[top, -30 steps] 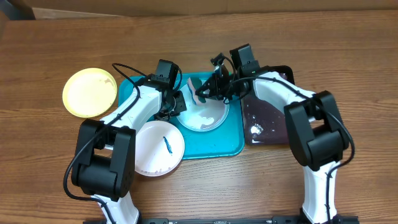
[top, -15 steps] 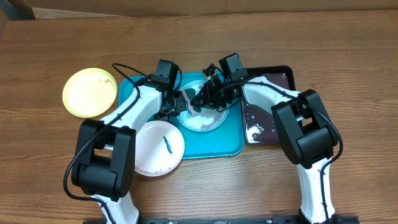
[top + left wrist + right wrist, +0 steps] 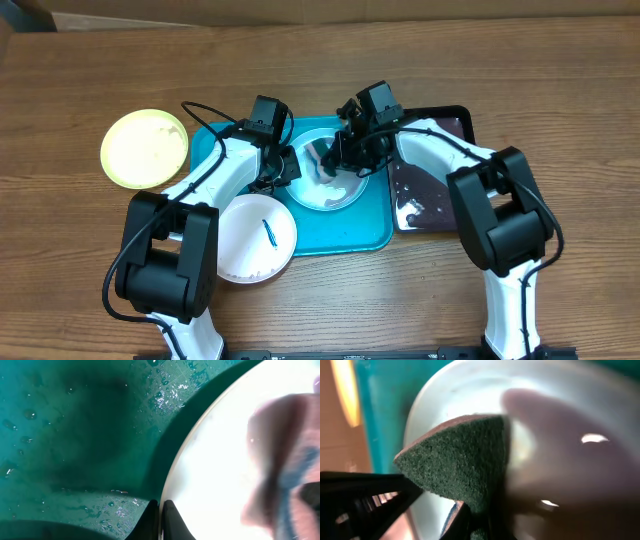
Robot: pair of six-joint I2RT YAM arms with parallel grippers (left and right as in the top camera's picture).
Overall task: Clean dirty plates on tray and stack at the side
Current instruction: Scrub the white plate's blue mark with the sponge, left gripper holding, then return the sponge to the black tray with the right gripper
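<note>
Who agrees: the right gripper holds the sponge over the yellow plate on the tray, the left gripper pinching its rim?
Not yellow: the overhead view shows the right gripper holding the sponge over the light blue plate on the tray, the left gripper pinching its rim.

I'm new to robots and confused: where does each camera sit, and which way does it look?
Overhead: above the table, looking straight down; both arms show.
Left wrist: close over the tray, at the blue plate's rim; left gripper pinches it.
Right wrist: close over the blue plate; right gripper holds the sponge.
Shared: all see the blue plate.
</note>
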